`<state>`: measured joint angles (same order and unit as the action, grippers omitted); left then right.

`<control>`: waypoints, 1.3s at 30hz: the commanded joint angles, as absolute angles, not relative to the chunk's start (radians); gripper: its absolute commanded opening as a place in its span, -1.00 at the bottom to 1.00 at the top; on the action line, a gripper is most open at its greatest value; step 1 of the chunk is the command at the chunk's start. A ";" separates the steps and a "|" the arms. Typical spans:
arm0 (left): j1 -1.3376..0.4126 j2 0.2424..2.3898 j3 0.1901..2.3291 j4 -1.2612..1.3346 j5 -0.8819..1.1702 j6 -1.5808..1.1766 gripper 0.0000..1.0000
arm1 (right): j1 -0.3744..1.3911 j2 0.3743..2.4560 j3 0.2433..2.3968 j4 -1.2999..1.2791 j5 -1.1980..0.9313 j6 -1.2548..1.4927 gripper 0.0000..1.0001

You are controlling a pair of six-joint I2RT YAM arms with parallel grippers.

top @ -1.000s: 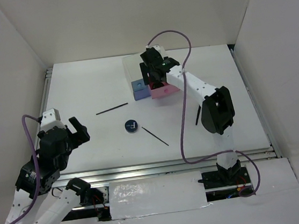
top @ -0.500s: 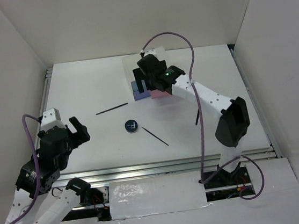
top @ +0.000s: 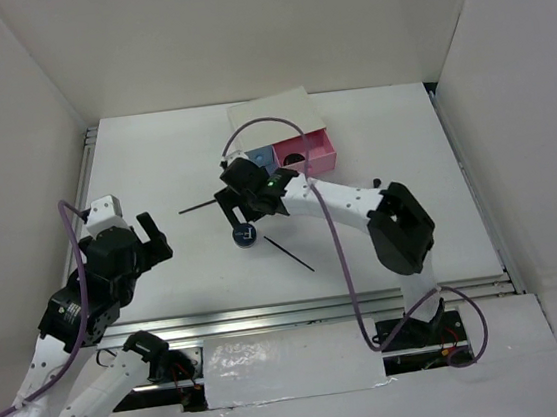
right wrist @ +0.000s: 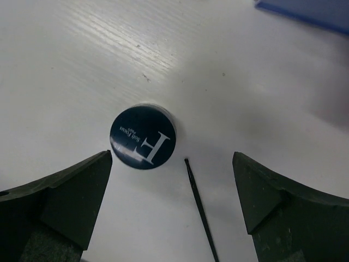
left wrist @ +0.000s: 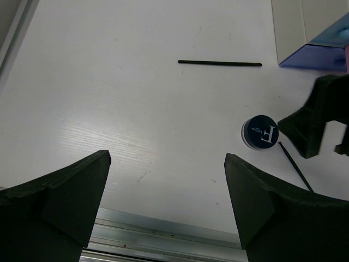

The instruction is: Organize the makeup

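Where the right pincer (right wrist: pixel 172 158) gapes, the compact (right wrist: pixel 143 144) reads "F".

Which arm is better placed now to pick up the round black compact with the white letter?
Right. The right pincer, open, hangs directly over the round black compact; the left pincer, also open, is farther away.

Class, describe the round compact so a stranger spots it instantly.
Find the white box with blue and pink drawers at the back. In front of it, between two thin black sticks, lies the compact. Unlike them, it is round, a white F on its dark lid.
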<state>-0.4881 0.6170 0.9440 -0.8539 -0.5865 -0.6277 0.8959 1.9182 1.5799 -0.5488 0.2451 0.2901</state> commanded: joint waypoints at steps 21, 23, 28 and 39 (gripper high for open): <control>-0.482 0.600 0.951 -0.824 -0.592 -0.607 0.99 | 0.911 2.151 1.674 -0.495 0.141 0.311 0.99; -0.482 0.601 0.951 -0.824 -0.592 -0.606 0.99 | 0.910 2.166 1.681 -0.502 0.166 0.313 0.98; -0.482 0.598 0.950 -0.822 -0.589 -0.606 0.99 | 0.913 2.194 1.687 -0.514 0.180 0.313 0.58; -0.482 0.600 0.950 -0.821 -0.586 -0.603 0.99 | 0.930 2.024 1.678 -0.474 0.196 0.273 0.00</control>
<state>-0.4873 0.6060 0.9440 -0.8524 -0.5858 -0.6270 0.9215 2.1563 1.6482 -0.5095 0.1692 0.2916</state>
